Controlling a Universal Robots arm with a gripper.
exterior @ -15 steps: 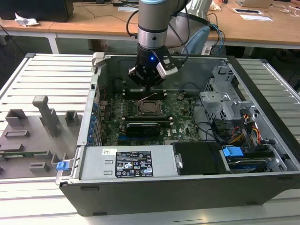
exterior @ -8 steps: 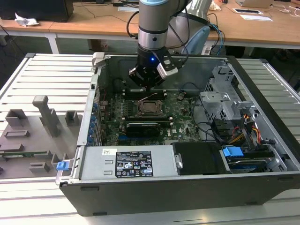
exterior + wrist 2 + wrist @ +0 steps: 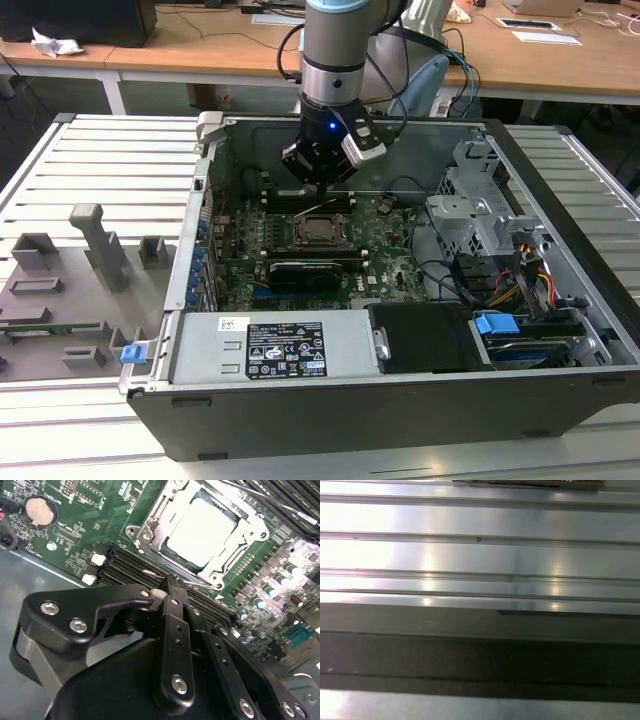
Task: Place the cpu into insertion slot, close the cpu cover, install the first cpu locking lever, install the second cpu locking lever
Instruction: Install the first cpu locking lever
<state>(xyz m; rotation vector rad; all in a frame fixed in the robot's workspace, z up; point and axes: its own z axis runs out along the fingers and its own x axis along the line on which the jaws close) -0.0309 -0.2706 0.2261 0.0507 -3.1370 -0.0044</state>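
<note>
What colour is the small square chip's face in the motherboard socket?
The small flat square cpu is plain pale silvery-beige; clearest in the second wrist view.

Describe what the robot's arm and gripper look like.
The arm is a thick silver-grey cylinder with pale blue trim and a black band at the wrist, where a small blue light glows. A light grey camera box is mounted beside it, and black cables loop alongside. The gripper is matte black, built of jointed bars dotted with silver screw heads.
</note>
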